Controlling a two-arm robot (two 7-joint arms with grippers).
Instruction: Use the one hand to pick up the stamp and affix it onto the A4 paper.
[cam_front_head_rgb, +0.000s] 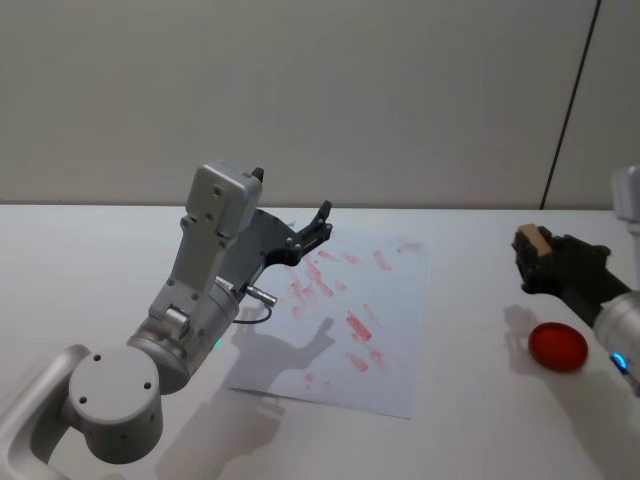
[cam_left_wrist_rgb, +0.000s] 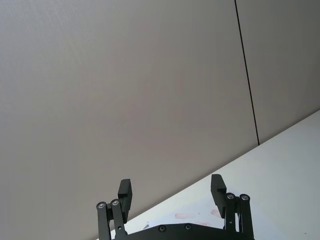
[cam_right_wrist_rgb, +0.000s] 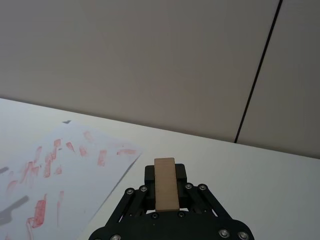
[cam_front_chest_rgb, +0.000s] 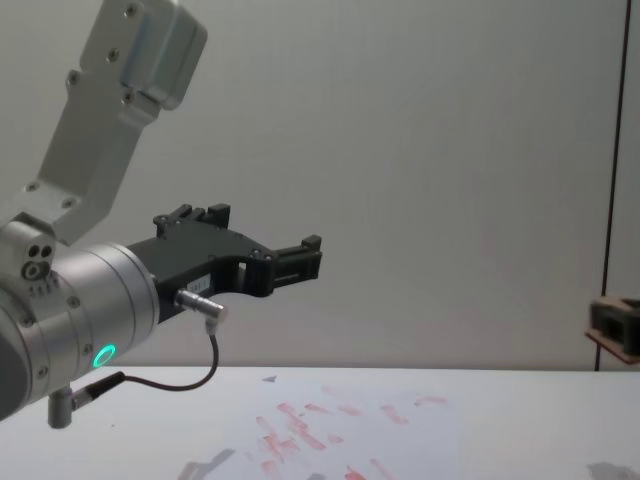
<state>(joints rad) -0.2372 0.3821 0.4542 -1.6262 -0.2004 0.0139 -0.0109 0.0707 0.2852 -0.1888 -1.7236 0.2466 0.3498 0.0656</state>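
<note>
We read no writing. Our right gripper (cam_right_wrist_rgb: 165, 192) clenches the stamp (cam_right_wrist_rgb: 165, 184), raised beside the paper (cam_front_head_rgb: 385, 300); our left gripper (cam_left_wrist_rgb: 172, 192) hangs released.

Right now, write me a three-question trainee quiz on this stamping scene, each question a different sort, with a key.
1. True or false: the right gripper is shut on the stamp.
2. Where is the stamp relative to the A4 paper?
A. Pressed onto its middle
B. Held in the air, off to the robot's right of it
C. Lying flat on its near edge
3. Fill in: the left gripper is raised over the paper's left part with its fingers ____ and nothing between them.

Key: 1 true. 2 B. 3 open.
Note for the trainee: the red round object lies on the table below the right gripper, apart from the paper.
</note>
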